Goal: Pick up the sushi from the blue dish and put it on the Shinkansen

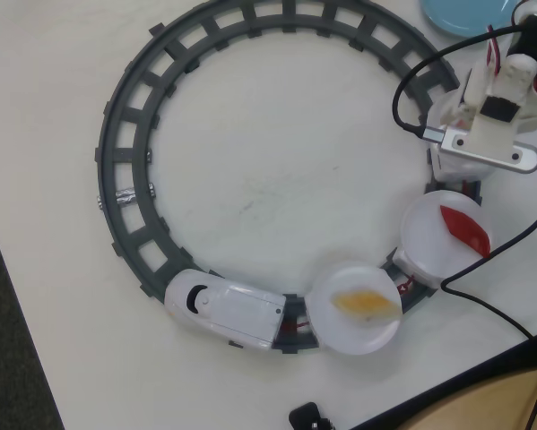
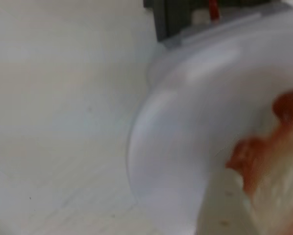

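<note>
Arm (image 1: 492, 107) sits over right side of track (image 1: 129, 134), beside red sushi (image 1: 465, 228) on white plate (image 1: 429, 237); gripper state can't tell, view too blurry.

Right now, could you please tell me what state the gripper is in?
Gripper: cannot be told whether open or closed. In the wrist view it is low over a white plate, with red sushi blurred at one finger.

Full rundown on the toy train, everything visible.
The Shinkansen is glossy white plastic with a rounded nose and black windshield, sitting on the grey ring track at lower left in the overhead view. Behind it trail three round white plates: one carries a yellowish piece, the next a red piece.
</note>
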